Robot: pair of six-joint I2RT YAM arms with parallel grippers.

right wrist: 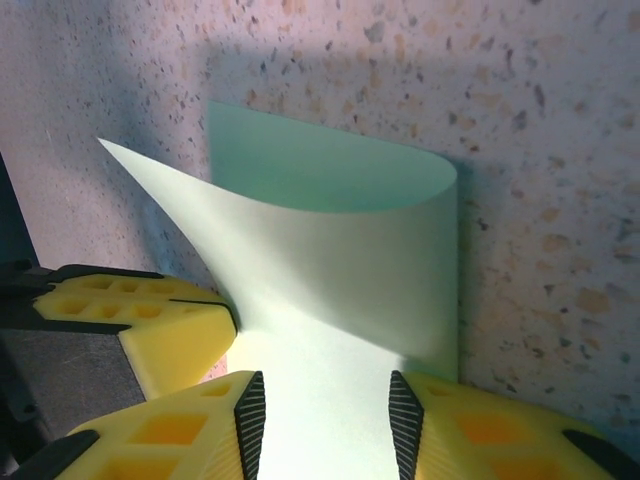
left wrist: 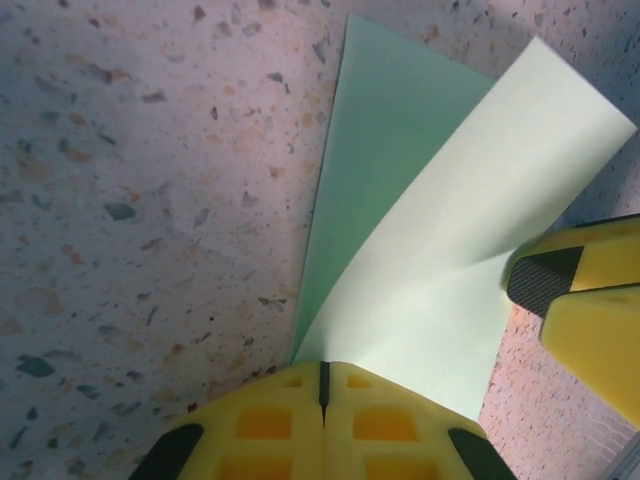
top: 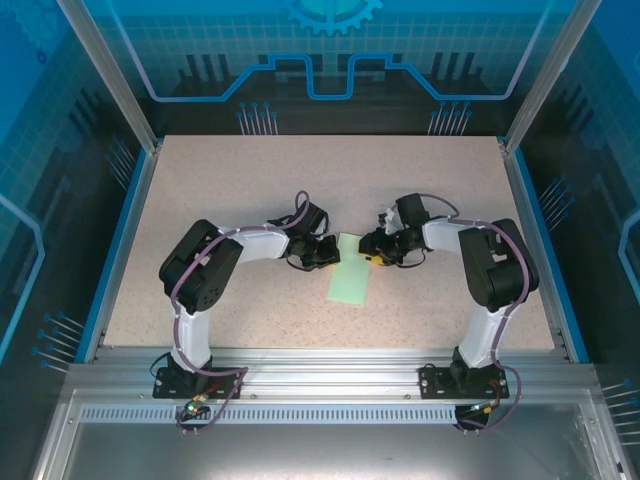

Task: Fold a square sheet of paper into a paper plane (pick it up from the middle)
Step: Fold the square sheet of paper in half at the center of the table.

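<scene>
The square sheet of paper (top: 348, 281) is pale mint green and lies mid-table, between both arms. One half curls up and over the other in a loose, uncreased bend (right wrist: 330, 190). My left gripper (left wrist: 323, 385) is shut, pinching the lifted flap (left wrist: 440, 270) at its edge. In the right wrist view, its yellow fingers (right wrist: 150, 315) meet the flap's left side. My right gripper (right wrist: 325, 420) is open, its ribbed pads (right wrist: 250, 420) apart with the raised flap lying across the gap. From above, the left gripper (top: 325, 252) and right gripper (top: 372, 248) face each other over the sheet's far end.
The speckled beige tabletop (top: 220, 190) spreads wide on all sides of the paper. Blue rails (top: 118, 240) border the left and right edges. An aluminium frame (top: 330, 365) at the near edge carries the arm bases.
</scene>
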